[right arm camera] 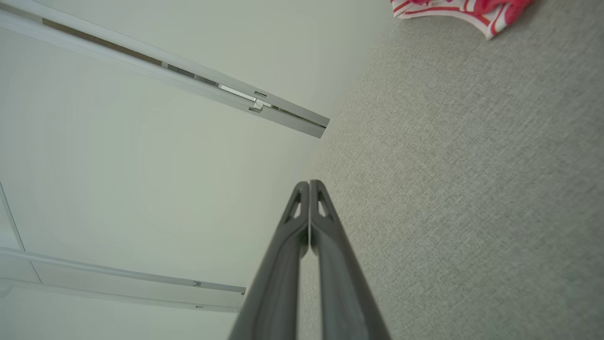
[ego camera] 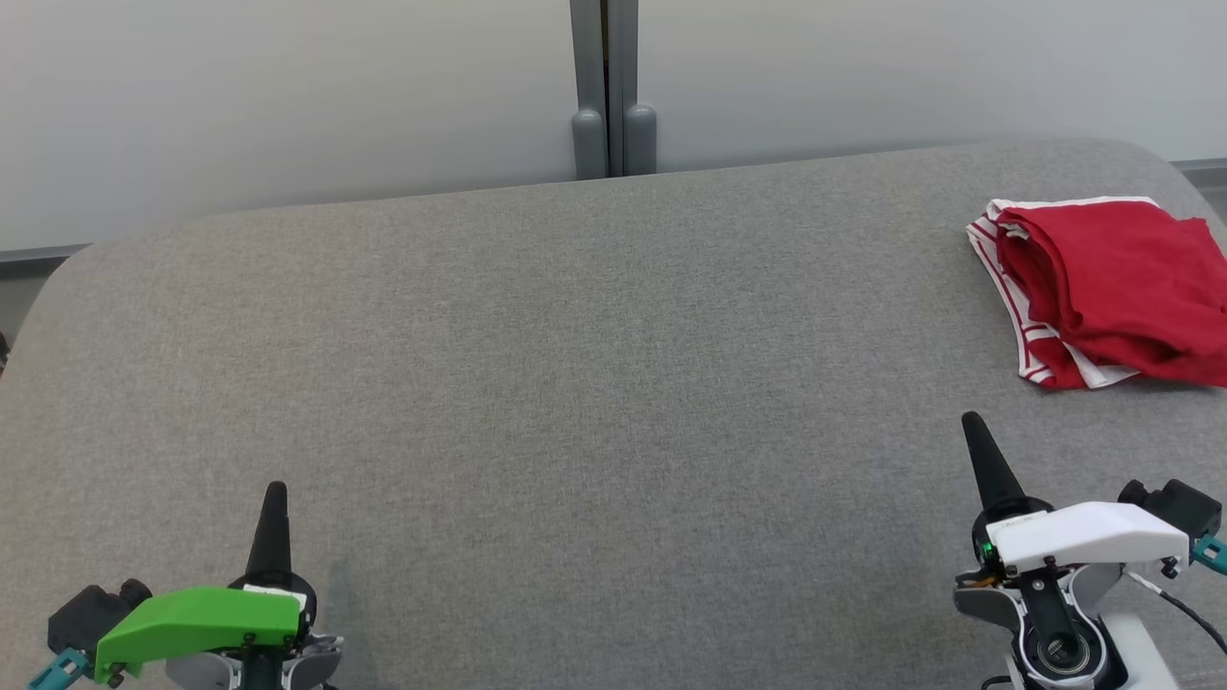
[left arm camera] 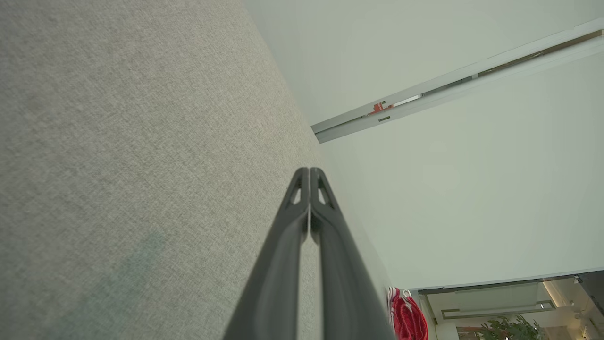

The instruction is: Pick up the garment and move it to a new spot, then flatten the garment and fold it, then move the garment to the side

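Right gripper (ego camera: 972, 422) stands at the lower right of the head view with its two dark fingers pressed together, holding nothing. The left gripper (ego camera: 275, 491) at the lower left is the same: closed and empty, over the grey cloth of the counter (ego camera: 575, 383).

The red garment (ego camera: 1112, 278) lies at the far right of the counter, close to its rounded edge. It is well apart from the left gripper and nearer the right one. It is doubled over on itself in soft layers, with a red-and-white striped band showing along its left side.

That fits two readings — a garment folded and set to the side, or a bunched one due to be carried to a new spot. The pictures do not settle which.

Either way, I judge the point of care to be the same. The layers look loose and the bundle sits near the edge, so any contact would do best to take all the layers together and keep them away from the drop.
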Controlling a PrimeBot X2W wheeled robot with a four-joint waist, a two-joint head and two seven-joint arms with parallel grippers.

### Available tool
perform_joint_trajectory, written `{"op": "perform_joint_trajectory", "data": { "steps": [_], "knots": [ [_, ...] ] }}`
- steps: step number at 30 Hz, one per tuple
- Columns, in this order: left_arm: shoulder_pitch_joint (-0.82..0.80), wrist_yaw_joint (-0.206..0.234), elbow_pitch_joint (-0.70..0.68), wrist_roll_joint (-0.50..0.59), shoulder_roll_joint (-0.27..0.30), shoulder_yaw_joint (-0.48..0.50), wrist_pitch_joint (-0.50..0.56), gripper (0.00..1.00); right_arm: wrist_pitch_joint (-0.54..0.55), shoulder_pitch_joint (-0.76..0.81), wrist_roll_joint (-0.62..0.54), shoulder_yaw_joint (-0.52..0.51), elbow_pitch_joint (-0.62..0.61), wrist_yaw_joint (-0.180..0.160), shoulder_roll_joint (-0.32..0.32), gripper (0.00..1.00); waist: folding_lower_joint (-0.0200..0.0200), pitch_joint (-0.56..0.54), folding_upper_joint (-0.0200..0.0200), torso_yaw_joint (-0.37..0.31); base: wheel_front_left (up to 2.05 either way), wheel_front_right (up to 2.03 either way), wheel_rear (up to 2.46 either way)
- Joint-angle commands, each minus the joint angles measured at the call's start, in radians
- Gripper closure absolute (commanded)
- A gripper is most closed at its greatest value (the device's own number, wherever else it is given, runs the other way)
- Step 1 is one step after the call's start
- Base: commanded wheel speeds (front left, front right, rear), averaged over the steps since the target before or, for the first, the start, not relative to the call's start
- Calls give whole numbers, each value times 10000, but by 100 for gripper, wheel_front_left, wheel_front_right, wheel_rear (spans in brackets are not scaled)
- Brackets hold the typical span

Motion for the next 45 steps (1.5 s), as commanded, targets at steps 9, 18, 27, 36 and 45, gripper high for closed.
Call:
{"op": "perform_joint_trajectory", "data": {
  "steps": [9, 18, 27, 36, 45],
  "knots": [
    [-303, -183, -125, -937, 60, 165, 267, 100, 280, -25, 1008, -196, -164, -6, -29, 100, 0, -26, 0, 5, 0, 0, 0],
    [-382, -288, -135, -1647, 65, 274, 482, 100, 496, -10, 1797, -336, -199, -7, -22, 100, 0, -51, 0, 10, 0, 0, 0],
    [-431, -377, -142, -2305, 68, 361, 674, 100, 699, 4, 2514, -471, -231, -5, -13, 100, 0, -76, 0, 14, 0, 0, 0],
    [-493, -456, -144, -2888, 72, 450, 838, 100, 879, 18, 3142, -589, -257, -3, -1, 100, 0, -100, 0, 18, 0, 0, 0],
    [-538, -548, -147, -3468, 76, 542, 1013, 100, 1076, 32, 3772, -712, -290, -4, 11, 100, 0, -126, 0, 23, 0, 0, 0]
  ]
}}
